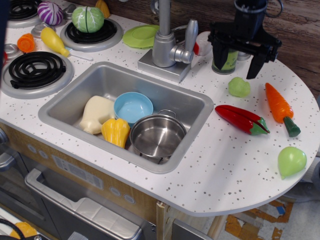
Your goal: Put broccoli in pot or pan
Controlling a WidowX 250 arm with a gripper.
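The broccoli (239,87), a small pale-green lumpy toy, lies on the white counter right of the sink. My black gripper (236,64) hangs open just above and behind it, its two fingers spread wide, holding nothing. The shiny steel pot (157,136) stands empty in the front right part of the sink (75,97).
In the sink lie a light blue bowl (133,106), a cream toy (96,114) and a yellow pepper (115,131). On the counter lie a red pepper (242,119), a carrot (279,106) and a smooth green pear (291,161). A can (227,61) and the faucet (166,42) stand behind.
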